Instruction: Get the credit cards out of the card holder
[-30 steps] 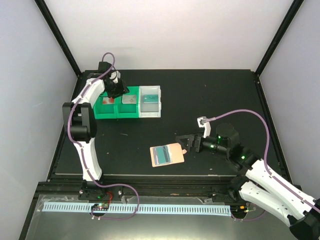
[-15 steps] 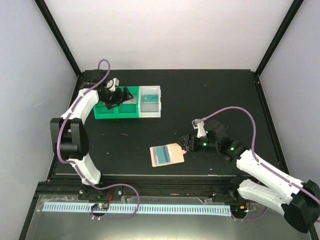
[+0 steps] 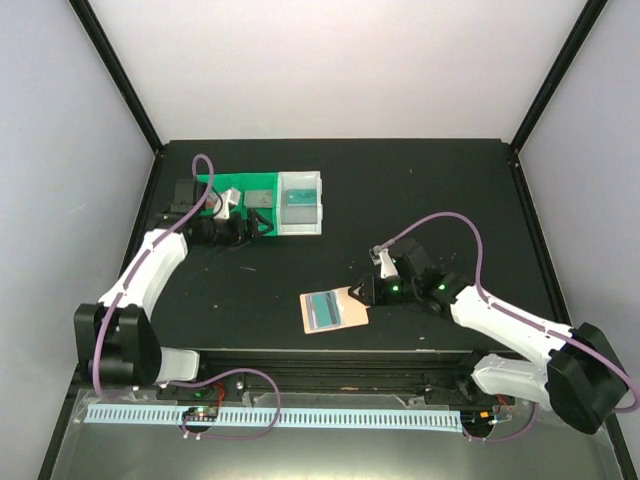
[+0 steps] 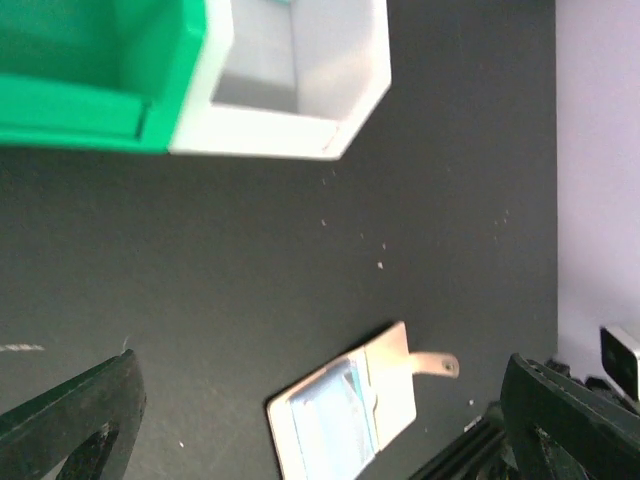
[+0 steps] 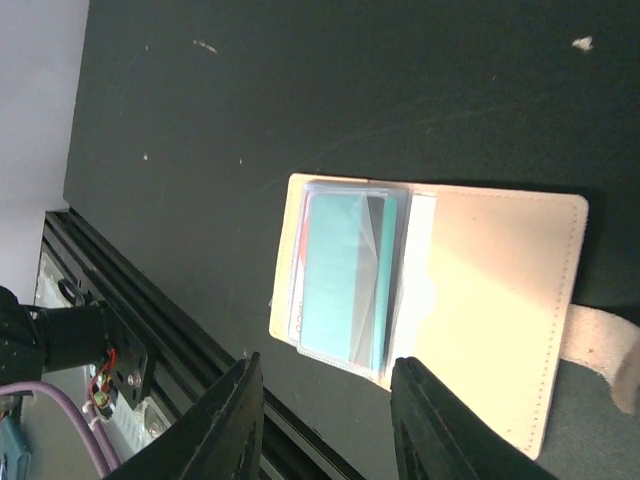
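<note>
The tan card holder point(image 3: 333, 310) lies open and flat on the black table near the front edge, its tab point(image 5: 600, 340) pointing right. A teal credit card point(image 5: 340, 280) sits in its clear pocket with a red edge showing beside it. My right gripper point(image 3: 358, 292) hovers low at the holder's tab end. In the right wrist view my right gripper point(image 5: 327, 365) has its jaws partly narrowed but apart, framing the holder's point(image 5: 500, 300) near edge, gripping nothing. My left gripper point(image 3: 252, 229) is wide open and empty just in front of the bins. The left wrist view shows the card holder point(image 4: 345, 410) ahead.
A green bin point(image 3: 235, 195) and an adjoining white bin point(image 3: 303, 222) stand at the back left, a grey card point(image 3: 260, 197) in the green one. Both bins, green point(image 4: 100, 60) and white point(image 4: 290, 80), show above my left fingers. A black rail point(image 5: 150, 330) runs along the table's front edge.
My left arm pulled back from over the green bin toward the front and its jaws opened wide. My right gripper came down toward the card holder's tab end while its jaws narrowed.
</note>
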